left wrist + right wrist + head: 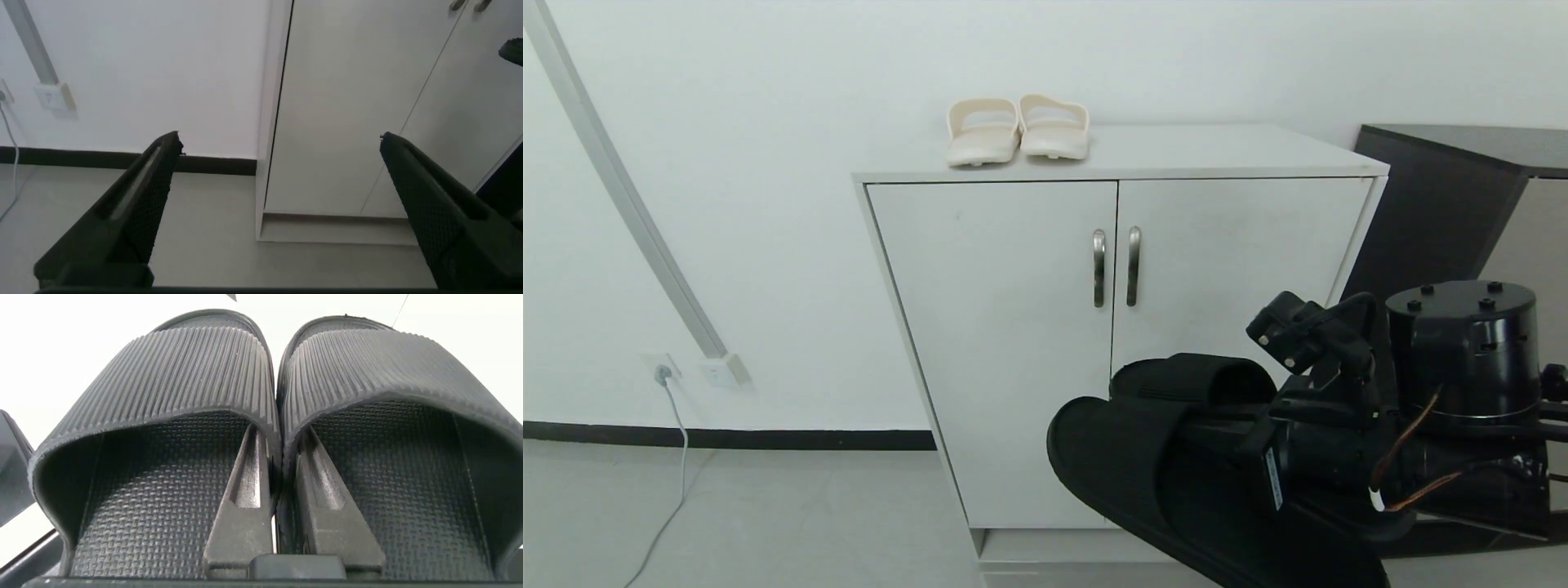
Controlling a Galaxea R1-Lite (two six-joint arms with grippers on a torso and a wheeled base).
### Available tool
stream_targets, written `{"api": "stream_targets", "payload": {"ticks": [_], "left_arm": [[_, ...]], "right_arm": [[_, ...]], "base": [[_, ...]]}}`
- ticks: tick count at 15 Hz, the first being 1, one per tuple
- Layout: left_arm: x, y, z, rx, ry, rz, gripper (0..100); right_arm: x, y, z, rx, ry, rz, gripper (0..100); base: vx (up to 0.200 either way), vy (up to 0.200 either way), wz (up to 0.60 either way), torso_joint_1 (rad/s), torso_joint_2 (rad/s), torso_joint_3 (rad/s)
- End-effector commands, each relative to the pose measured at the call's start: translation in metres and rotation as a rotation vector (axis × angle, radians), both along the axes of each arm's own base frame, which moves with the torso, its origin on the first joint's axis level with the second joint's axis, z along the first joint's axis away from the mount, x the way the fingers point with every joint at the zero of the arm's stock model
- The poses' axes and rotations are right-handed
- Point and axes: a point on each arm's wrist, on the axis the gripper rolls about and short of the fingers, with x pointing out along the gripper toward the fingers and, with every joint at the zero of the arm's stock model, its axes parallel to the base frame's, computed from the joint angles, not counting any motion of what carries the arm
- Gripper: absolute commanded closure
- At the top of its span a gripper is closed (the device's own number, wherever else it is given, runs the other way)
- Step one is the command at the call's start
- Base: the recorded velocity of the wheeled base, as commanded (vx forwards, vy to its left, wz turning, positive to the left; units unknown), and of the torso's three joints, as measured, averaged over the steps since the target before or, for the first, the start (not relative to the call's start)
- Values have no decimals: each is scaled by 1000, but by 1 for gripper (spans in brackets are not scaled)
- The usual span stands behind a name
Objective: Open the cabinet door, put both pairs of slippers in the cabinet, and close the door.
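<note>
From the head, we see the cabinet [996,343] with both doors [1005,269] shut and the cream slippers [1018,131] side by side on top. The black slippers [1160,441] hang low before the right door, on the right gripper [1270,457].

From the left wrist, the left gripper [279,147] is spread, facing the cabinet's left corner.

From the right wrist, the right gripper's fingers [245,498] sit one inside each black slipper, pinching their touching inner walls.

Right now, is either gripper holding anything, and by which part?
The right gripper pinches the pair of black slippers by their touching inner edges, one finger inside each. The left gripper is open and empty.
</note>
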Motion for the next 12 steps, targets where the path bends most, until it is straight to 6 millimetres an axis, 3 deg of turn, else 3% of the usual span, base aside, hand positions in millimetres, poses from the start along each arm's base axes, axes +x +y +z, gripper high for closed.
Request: {"api": "stream_targets", "payload": {"ticks": [1, 4, 9, 10, 12], "left_arm": [[0, 0, 0, 2, 3, -4, 0], [1, 0, 0, 1, 9, -6, 0], [0, 0, 1, -10, -4, -1, 0], [-2, 0, 8, -21, -32, 1, 0], [-12, 0, 65, -123, -114, -15, 0]], "right_arm": [[0, 0, -2, -6, 6, 1, 100], [-1, 0, -2, -6, 6, 2, 100], [-4, 2, -8, 20, -32, 17, 100], [-3, 3, -10, 17, -31, 16, 100], [-2, 4, -13, 9, -23, 16, 100]], "base": [[0, 0, 0, -41, 442, 378], [0, 0, 0, -22, 413, 378], [0, 0, 0, 0, 26, 20], [0, 0, 0, 0, 0, 0], [0, 0, 0, 0, 0, 0]]}}
